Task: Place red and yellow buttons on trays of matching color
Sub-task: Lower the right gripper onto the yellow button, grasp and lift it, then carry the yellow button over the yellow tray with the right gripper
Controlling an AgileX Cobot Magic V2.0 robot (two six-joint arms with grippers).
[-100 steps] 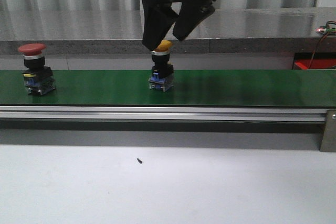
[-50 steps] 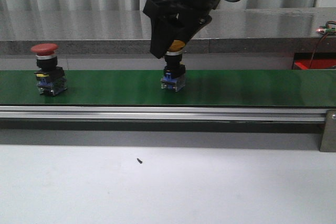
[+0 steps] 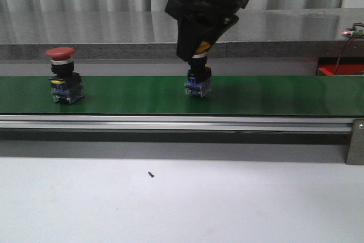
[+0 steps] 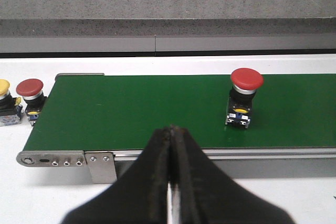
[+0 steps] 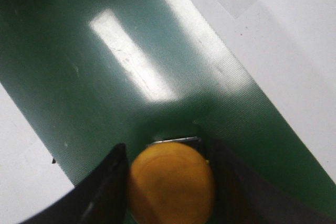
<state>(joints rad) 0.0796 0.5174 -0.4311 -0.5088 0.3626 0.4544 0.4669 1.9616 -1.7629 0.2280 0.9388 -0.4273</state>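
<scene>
Black and bulky, the right gripper point(image 3: 198, 46) comes down from above over the green belt point(image 3: 284, 95), its two fingers point(image 5: 105, 182) pressed against either side of the yellow button point(image 3: 198, 46), so it is closed on the button's cap. Directly under the gripper, the button's dark body and blue base reach down to the belt; whether the base touches it I cannot tell. In the right wrist view the yellow cap fills the gap between the fingers, with the belt beneath and bright glare on it farther off. Well apart from this gripper, toward the robot's left along the belt, the red button point(image 3: 63, 75) stands upright on the green surface. The left gripper point(image 4: 170, 171) is pinched fully together, holding nothing, and sits on the near side of the belt; the red button lies across the belt from it. Past the belt's end, a second red button point(image 4: 29, 92) and another yellow button point(image 4: 5, 103) stand side by side on the white table point(image 4: 31, 192).
</scene>
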